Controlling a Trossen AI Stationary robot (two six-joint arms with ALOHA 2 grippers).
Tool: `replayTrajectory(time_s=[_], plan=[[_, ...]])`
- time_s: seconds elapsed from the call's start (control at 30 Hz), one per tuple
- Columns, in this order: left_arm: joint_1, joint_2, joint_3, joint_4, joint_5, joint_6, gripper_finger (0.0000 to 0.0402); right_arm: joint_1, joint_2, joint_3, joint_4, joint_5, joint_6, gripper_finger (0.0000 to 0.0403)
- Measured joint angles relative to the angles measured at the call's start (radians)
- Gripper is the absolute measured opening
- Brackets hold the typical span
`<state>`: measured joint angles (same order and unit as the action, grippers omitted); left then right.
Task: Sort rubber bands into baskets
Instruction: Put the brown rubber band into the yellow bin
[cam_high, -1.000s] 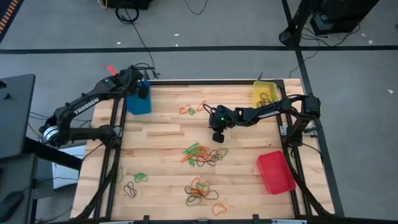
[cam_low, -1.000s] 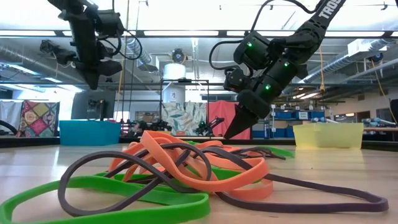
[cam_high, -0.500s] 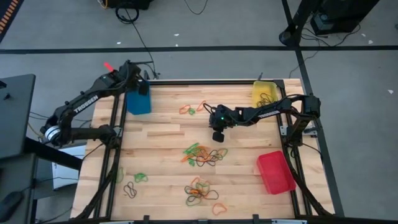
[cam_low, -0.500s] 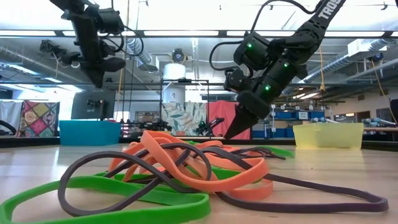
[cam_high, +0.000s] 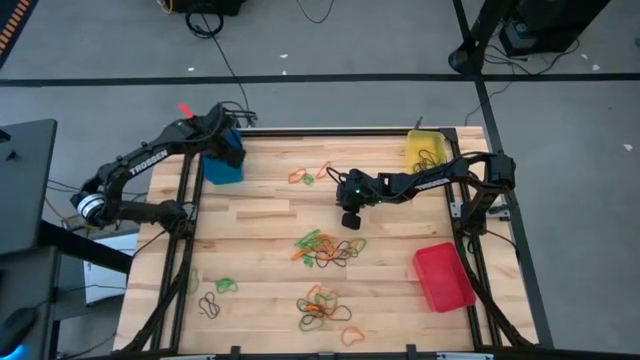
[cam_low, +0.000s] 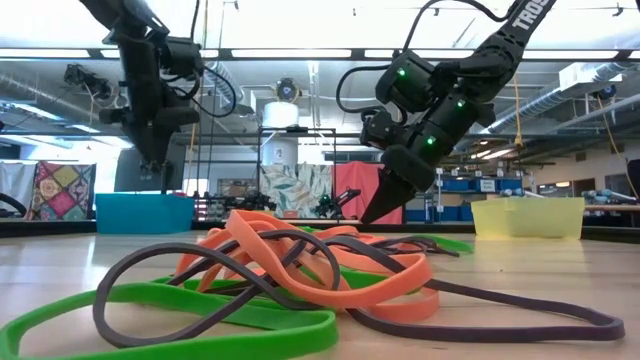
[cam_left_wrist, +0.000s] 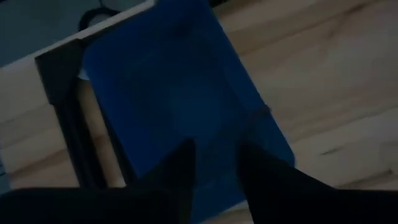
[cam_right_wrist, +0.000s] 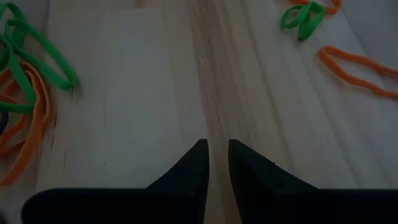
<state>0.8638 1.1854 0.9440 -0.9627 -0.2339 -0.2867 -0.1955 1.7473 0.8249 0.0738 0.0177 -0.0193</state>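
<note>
Left gripper (cam_left_wrist: 214, 165) has shifted over blue basket (cam_high: 222, 160), fingers parted, empty. Right gripper (cam_right_wrist: 217, 163) narrow above bare wood planks. Thin rubber bands (cam_high: 325, 250) tangled mid-table; blue basket's inside dim

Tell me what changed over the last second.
The left gripper, above the blue basket, has parted its fingers; whether a band dropped can't be seen. The right gripper still hovers over bare table, nearly closed and empty. The rubber bands haven't moved.

Pale wood-plank table (cam_high: 270, 225), matt rubber bands (cam_low: 300, 270), seemingly plastic baskets (cam_high: 443, 278)
</note>
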Motion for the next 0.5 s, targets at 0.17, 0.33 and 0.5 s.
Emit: replayTrajectory(time_s=[0.17, 0.33, 0.5], plan=[[-0.041, -0.001, 0.000, -0.019, -0.019, -0.003, 0.0135, 0.000, 0.000, 0.000, 0.000, 0.000, 0.001, 0.0074], [-0.075, -0.001, 0.000, -0.049, -0.041, -0.032, 0.0135, 0.000, 0.000, 0.000, 0.000, 0.000, 0.009, 0.0074], [-0.078, -0.001, 0.000, -0.086, -0.254, -0.083, 0.0135, 0.000, 0.000, 0.000, 0.000, 0.003, 0.022, 0.0074]])
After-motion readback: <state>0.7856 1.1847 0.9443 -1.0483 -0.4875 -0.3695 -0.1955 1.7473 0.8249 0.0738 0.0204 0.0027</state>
